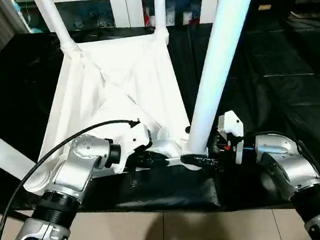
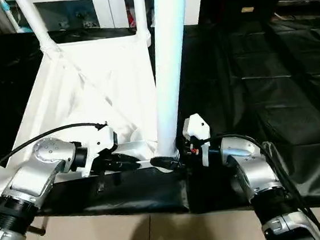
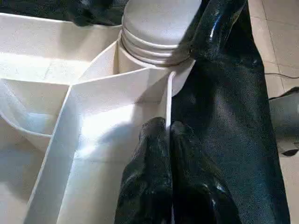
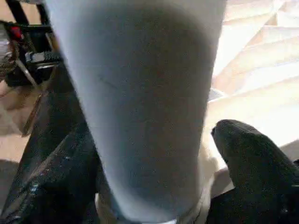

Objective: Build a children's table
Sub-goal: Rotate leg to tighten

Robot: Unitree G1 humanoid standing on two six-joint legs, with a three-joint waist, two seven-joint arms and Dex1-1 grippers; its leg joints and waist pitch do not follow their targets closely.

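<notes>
The children's table top (image 1: 116, 84) lay upside down on the black-covered table (image 1: 293, 77), its near edge along the table's near edge. A leg (image 1: 217, 62) stood in the near-right corner socket, and two more rose from the far corners. The right hand (image 1: 201, 160) straddled that leg's base, fingers set either side of it; whether they pressed it could not be told. The left hand (image 3: 163, 177), fingers together, pinched the top's thin near wall. Doing this well likely meant steadying the top while turning the leg straight, not tilted. The socket threads were hidden, and the legs' upper ends were cut off.
</notes>
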